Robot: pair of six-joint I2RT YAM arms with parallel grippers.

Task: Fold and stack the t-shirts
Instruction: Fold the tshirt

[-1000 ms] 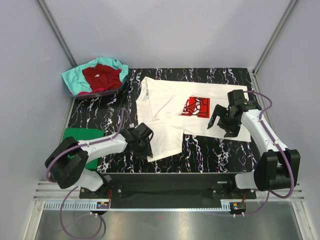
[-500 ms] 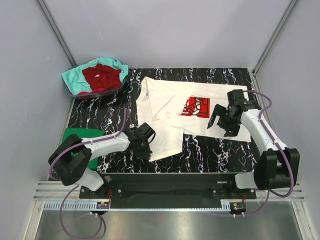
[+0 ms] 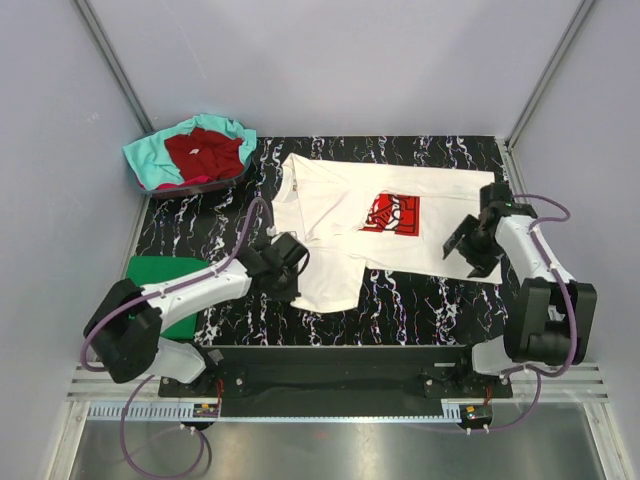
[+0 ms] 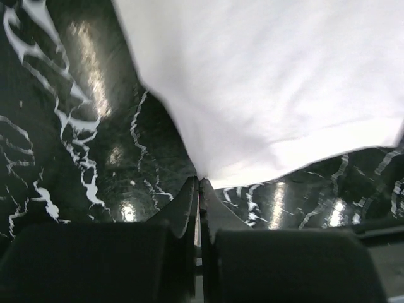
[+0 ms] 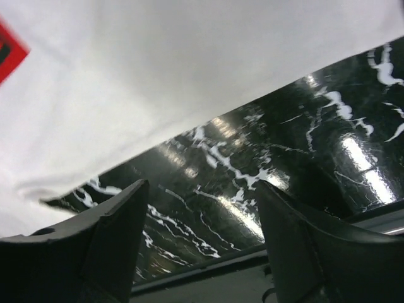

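The white t-shirt (image 3: pixel 340 215) with a red chest print (image 3: pixel 392 213) lies spread on the black marbled table. My left gripper (image 3: pixel 284 268) sits at the shirt's near left corner. In the left wrist view its jaws are pressed together at the tip (image 4: pixel 201 182), with the white cloth (image 4: pixel 265 88) pinched between them and a little raised. My right gripper (image 3: pixel 468 247) hovers at the shirt's right edge. It stands open (image 5: pixel 202 196) over bare table, with the white cloth (image 5: pixel 158 76) just beyond the fingertips. A green t-shirt (image 3: pixel 160 272) lies folded at the left.
A basket (image 3: pixel 215 184) at the far left corner holds a teal shirt (image 3: pixel 145 160) and a dark red shirt (image 3: pixel 203 150). The table (image 3: pixel 420 300) is bounded by grey walls on three sides. The arm bases stand along a rail at the near edge.
My left gripper has shut on the white shirt's near left corner and drawn it slightly away from the near edge. My right gripper has swung right to the shirt's right edge.
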